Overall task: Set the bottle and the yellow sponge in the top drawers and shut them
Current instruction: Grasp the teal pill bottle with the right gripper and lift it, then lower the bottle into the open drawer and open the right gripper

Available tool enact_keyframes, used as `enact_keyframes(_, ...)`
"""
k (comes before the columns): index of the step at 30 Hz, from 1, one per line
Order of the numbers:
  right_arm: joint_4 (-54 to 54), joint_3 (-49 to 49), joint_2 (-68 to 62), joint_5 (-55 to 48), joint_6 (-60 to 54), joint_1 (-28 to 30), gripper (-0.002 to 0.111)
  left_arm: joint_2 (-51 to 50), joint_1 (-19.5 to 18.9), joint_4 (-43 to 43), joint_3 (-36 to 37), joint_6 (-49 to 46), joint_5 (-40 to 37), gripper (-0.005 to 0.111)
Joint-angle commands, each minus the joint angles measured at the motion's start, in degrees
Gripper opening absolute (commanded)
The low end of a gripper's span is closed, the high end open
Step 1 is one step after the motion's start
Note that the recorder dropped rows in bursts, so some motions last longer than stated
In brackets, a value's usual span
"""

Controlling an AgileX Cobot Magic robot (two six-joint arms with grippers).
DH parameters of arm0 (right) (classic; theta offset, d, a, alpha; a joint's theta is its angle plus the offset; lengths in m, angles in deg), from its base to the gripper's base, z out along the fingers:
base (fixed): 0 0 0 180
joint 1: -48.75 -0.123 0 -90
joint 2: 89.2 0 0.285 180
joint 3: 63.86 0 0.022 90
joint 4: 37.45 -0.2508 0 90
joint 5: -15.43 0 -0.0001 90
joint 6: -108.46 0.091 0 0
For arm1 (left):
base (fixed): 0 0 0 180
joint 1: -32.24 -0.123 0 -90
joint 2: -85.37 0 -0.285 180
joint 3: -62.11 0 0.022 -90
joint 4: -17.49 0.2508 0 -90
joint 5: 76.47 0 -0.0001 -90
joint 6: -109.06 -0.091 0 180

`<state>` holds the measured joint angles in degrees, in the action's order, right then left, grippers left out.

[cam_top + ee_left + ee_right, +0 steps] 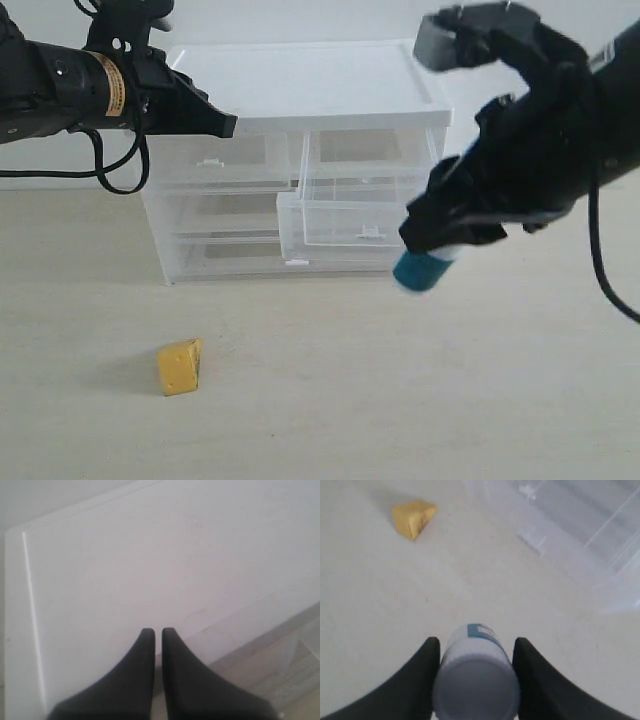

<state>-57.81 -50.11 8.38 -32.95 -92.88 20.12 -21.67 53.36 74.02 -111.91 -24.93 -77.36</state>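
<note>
My right pincer [476, 647] pinches the bottle [422, 270], tilted, with its teal end toward 7 o'clock. The pulled-out top drawer [340, 220] is just beside it at 10 o'clock. My left pincer [157, 632], pressed together, hangs over the cabinet top [300, 85]. The yellow sponge [180, 367] lies on the counter [400, 400].

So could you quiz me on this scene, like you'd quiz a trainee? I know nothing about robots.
1. True or false: the yellow sponge lies on the table, outside the cabinet.
2. What does the right gripper hold? A the bottle; B the sponge; C nothing.
3. In the exterior view, which top drawer is pulled open, left or right?
Key: 1 true. 2 A. 3 the right drawer.
</note>
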Motion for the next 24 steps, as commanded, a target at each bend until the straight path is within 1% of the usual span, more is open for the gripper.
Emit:
enact_keyframes(1, -9.1, -6.5, -4.0, 0.3, -0.4, 4.1, 0.000, 0.0, 0.3, -0.1, -0.3, 0.5, -0.1, 0.004)
enact_keyframes(7, -15.5, -14.2, -11.3, 0.6, 1.6, 7.6, 0.000, 0.0, 0.3, -0.1, -0.3, 0.5, -0.1, 0.004)
enact_keyframes(12, -19.8, -18.5, -18.0, 4.6, 2.6, 8.1, 0.000, 0.0, 0.3, -0.1, -0.3, 0.5, -0.2, 0.004)
enact_keyframes(15, -20.0, -19.9, -21.1, 7.8, 3.0, 8.1, 0.000, 0.0, 0.3, -0.1, -0.3, 0.5, -0.2, 0.004)
enact_keyframes(22, -21.1, -21.3, -26.0, 10.7, 2.8, 8.1, 0.000, 0.0, 0.3, -0.1, -0.3, 0.5, -0.2, 0.004)
enact_keyframes(24, -20.9, -21.3, -26.8, 10.9, 2.7, 8.1, 0.003, 0.0, 0.3, -0.1, -0.3, 0.5, -0.2, 0.004)
